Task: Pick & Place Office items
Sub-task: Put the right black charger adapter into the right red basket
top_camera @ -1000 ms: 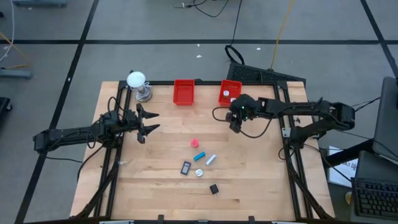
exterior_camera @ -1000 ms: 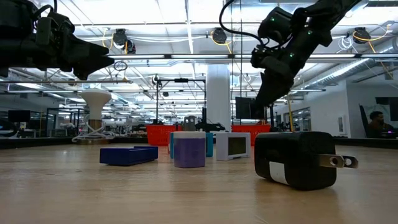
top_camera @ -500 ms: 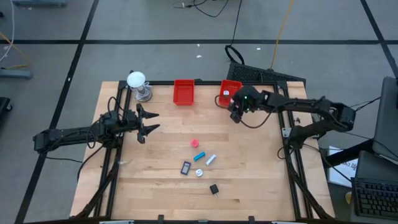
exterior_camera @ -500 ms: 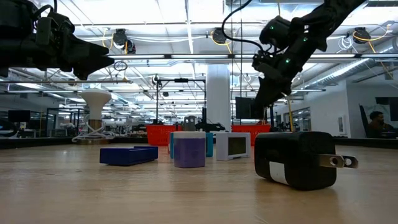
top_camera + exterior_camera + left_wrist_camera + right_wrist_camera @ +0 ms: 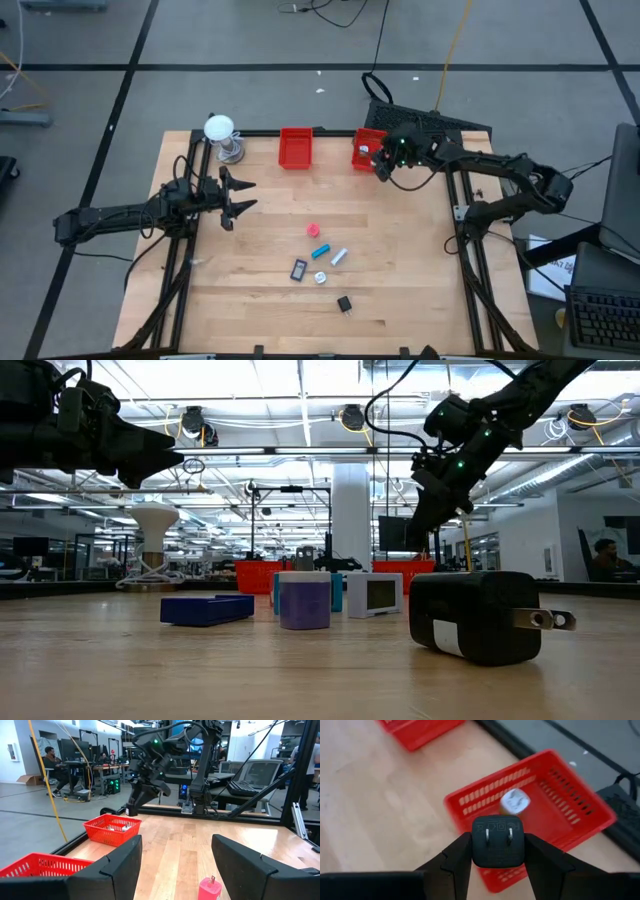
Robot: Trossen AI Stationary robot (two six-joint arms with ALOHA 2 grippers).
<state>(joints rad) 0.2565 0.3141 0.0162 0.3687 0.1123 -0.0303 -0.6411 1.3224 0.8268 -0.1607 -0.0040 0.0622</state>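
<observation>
A black plug cube (image 5: pixel 497 841) was gripped by the right gripper (image 5: pixel 497 851) above the right red bin (image 5: pixel 580 825) at upper centre-right of the high view; its embossed markings could not be read. A white piece (image 5: pixel 513 801) was seen inside that bin; the left gripper (image 5: pixel 237 195) was held open at centre left, and the remaining office items (image 5: pixel 322 254) were scattered at lower centre.

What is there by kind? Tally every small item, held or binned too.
pink piece: 1
cyan piece: 1
pale blue piece: 1
dark flat rectangle: 1
white round piece: 1
white cube, in red bin: 1
black cube: 1
black plug, in right gripper: 1
Total: 8
</observation>
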